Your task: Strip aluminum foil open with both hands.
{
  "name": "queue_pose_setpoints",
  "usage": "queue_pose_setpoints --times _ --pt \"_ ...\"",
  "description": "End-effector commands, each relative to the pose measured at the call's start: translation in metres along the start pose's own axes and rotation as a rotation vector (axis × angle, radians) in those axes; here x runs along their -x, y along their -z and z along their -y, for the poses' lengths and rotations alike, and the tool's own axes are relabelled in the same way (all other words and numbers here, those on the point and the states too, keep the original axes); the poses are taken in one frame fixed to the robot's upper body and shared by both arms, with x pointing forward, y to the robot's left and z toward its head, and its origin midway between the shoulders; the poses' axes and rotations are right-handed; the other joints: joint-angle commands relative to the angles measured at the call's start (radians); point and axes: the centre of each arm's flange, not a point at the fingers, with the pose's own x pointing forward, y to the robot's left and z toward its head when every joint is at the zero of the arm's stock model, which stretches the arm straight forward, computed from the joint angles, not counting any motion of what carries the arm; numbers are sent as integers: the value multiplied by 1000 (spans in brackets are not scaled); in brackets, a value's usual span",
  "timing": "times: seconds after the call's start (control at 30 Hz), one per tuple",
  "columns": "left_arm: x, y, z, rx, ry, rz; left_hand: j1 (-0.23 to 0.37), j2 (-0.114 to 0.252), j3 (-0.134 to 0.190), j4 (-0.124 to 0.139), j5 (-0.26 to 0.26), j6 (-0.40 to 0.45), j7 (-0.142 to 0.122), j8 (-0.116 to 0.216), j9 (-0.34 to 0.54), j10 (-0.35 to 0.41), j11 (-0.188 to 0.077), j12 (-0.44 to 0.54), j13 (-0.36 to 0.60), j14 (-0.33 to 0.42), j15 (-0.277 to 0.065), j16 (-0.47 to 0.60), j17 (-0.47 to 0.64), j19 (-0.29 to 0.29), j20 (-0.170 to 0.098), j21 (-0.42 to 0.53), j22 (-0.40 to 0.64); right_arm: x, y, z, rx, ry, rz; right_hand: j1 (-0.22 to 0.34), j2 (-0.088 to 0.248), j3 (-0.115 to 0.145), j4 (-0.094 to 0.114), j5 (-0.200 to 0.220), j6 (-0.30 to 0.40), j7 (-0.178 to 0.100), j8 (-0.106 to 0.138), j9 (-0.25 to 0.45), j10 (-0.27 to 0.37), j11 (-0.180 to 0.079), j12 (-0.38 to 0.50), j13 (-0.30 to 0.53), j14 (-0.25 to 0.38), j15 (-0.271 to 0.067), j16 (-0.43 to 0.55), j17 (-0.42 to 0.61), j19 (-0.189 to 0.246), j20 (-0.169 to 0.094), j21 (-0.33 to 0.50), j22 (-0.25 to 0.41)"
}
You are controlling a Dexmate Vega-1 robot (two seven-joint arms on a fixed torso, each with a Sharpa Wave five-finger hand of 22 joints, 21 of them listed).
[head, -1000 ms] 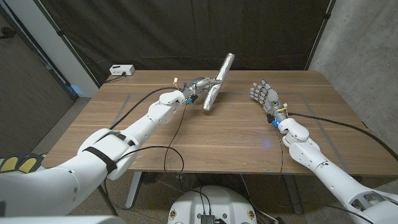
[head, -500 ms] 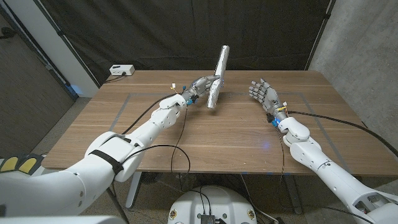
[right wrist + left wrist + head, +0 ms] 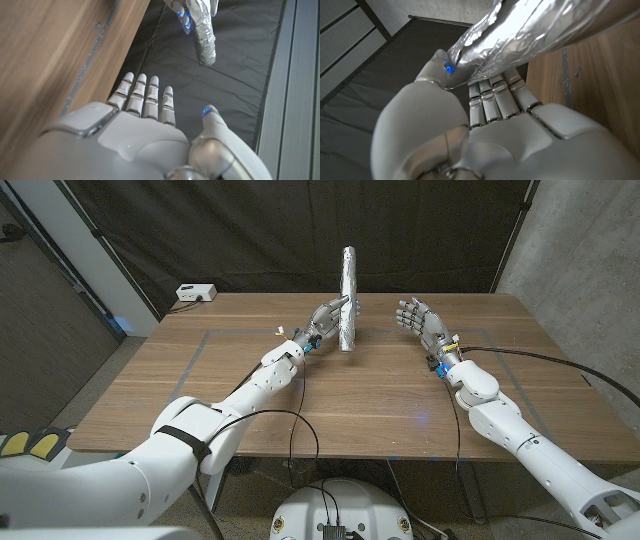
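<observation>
A: Where is the crinkled silver aluminium-foil roll (image 3: 348, 300) seen?

B: It is held nearly upright above the far part of the brown wooden table (image 3: 360, 395), gripped near its middle by the white left hand (image 3: 327, 318).

A: And the right hand (image 3: 419, 320)?

B: It is raised beside the roll, apart from it, fingers spread, nothing held.

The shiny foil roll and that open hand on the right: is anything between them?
Nothing. In the head view, only bare wooden table and air separate the upright crinkled silver foil roll, gripped by the left hand, from the open right hand.
</observation>
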Motion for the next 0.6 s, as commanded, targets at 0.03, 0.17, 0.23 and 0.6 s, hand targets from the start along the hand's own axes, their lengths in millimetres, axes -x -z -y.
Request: queue_pose_setpoints --times 0.03,0.17,0.23,0.6 --pt "6 18 -1 156 -20 34 -10 32 178 180 6 109 -108 92 41 120 -125 6 -1 4 -82 7 -2 16 -12 -5 1 -9 -38 -14 173 -7 61 19 -6 4 -15 4 11 -3 6 2 8 -2 1 1 15 -1 2 -1 15 -1 1 3" --pt "8 22 -1 190 -32 40 -12 30 179 179 5 104 -108 98 48 121 -126 6 -2 9 -84 8 -5 17 -13 -7 1 -13 -47 -19 236 -6 78 34 -4 10 -26 5 15 -5 7 2 16 -6 3 0 20 -6 2 -1 20 -1 1 3" --pt "8 23 -2 199 -34 40 -13 29 180 179 5 105 -109 100 50 120 -127 6 -1 9 -83 8 -5 17 -13 -7 1 -15 -52 -23 268 -4 83 48 1 16 -34 7 16 -7 7 2 22 -7 5 0 21 -10 1 -1 20 -3 -1 3" --pt "12 37 -1 262 -68 22 -17 27 184 179 4 101 -115 119 67 124 -132 6 -3 17 -85 10 -10 24 -16 -9 1 -30 -70 -41 402 30 88 96 19 37 -62 11 37 -19 12 3 37 -21 7 0 36 -33 3 -1 30 -20 -3 4"
